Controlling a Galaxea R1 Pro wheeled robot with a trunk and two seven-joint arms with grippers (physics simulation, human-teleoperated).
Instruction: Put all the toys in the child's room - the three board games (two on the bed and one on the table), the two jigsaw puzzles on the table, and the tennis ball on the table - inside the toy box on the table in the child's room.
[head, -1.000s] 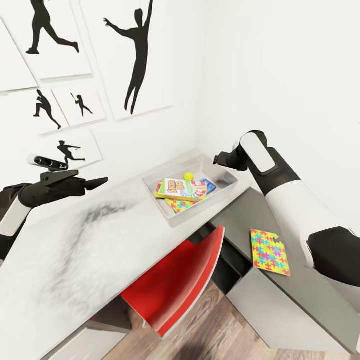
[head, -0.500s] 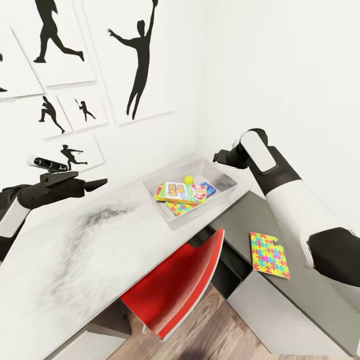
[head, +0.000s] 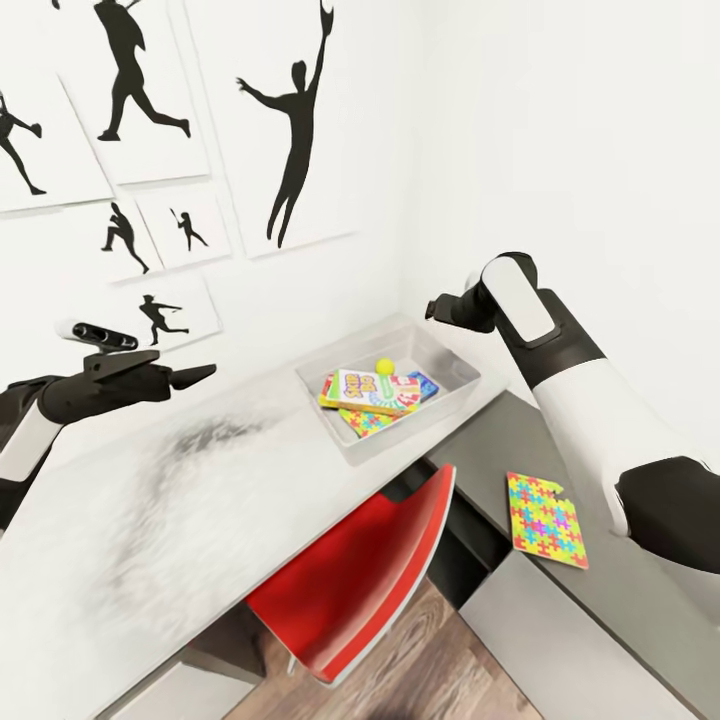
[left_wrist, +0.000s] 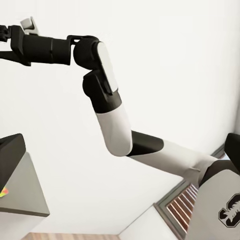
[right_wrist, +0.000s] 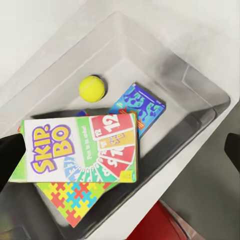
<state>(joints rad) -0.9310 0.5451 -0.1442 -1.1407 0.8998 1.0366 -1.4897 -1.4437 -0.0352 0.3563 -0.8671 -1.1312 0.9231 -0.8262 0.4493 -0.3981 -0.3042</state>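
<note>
Our right gripper (head: 436, 308) hovers above the toy box (head: 455, 388) on the pale counter (head: 200, 500); we cannot tell its jaw state. Inside the toy box, the Skip-Bo game (right_wrist: 80, 147) tops a jigsaw puzzle (right_wrist: 70, 200), beside a blue game (right_wrist: 137, 107) and the tennis ball (right_wrist: 92, 88). Another jigsaw puzzle (head: 545, 519) lies outside it, on the lower dark desk (head: 620, 590). Our left gripper (head: 190, 377), open and empty, hangs well clear.

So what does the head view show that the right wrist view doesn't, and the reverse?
Head view alone: a jigsaw puzzle lying on the lower dark grey desk, outside the toy box, plus the red chair and wall silhouettes. Right wrist view alone: the readable numbers on the SKIP BO cover. Both: tennis ball, blue game and a second puzzle inside the box.
</note>
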